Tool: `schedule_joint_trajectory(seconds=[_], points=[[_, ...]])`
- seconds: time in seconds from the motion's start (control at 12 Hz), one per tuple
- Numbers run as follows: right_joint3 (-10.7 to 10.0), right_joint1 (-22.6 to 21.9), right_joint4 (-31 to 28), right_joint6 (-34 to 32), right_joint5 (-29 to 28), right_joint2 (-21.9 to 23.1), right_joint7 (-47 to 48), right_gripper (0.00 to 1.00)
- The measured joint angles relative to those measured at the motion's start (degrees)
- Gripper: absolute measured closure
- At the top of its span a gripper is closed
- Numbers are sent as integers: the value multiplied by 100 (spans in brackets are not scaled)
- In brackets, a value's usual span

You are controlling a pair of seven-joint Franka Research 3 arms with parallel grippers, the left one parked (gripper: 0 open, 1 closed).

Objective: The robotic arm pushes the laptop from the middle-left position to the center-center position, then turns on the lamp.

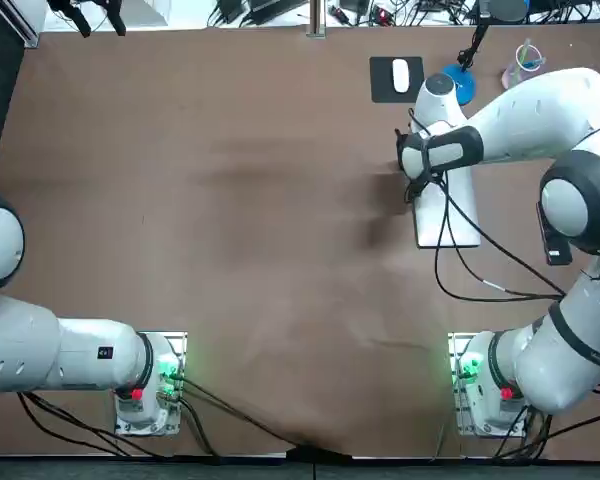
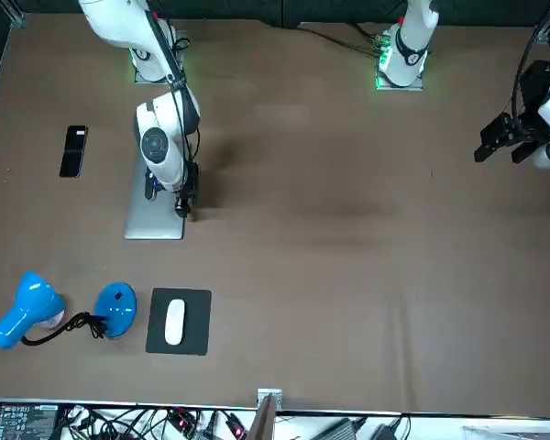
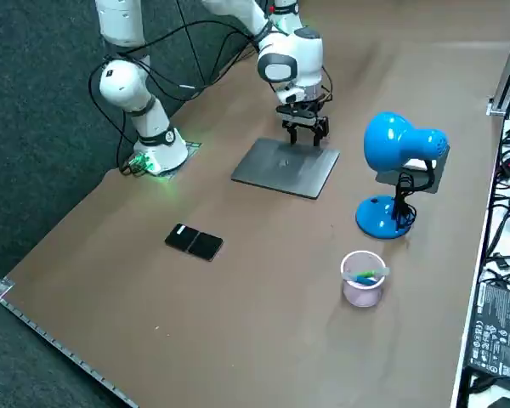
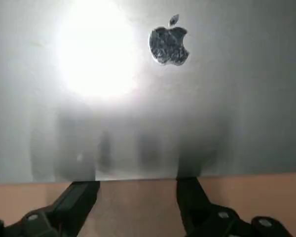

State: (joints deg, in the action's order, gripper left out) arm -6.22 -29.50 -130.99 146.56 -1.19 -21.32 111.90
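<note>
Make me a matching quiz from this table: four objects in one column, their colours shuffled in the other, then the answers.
1 laptop
2 lamp
3 mouse
4 phone

a blue
b black
c silver
d white

Pairs: 1-c, 2-a, 3-d, 4-b.
The right gripper sits open at the laptop's edge.

A mouse (image 1: 400,73) sits on its pad (image 1: 383,91), phone (image 2: 73,150) and cup (image 3: 362,280) apart.

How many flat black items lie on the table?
2. A black rectangular phone lies right of the closed silver laptop; a black mouse pad, under a white mouse, lies beside the blue lamp. The open right gripper stands at the laptop's left edge. No others show.
</note>
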Motion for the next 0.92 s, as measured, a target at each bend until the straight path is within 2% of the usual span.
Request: schedule_joint_trajectory(seconds=[0.33,0.58,0.92], points=[[-2,244,-263,-103,0,224,-406,0],[-2,257,-301,-137,7,308,-455,0],[-2,257,51,-281,31,339,-747,0]])
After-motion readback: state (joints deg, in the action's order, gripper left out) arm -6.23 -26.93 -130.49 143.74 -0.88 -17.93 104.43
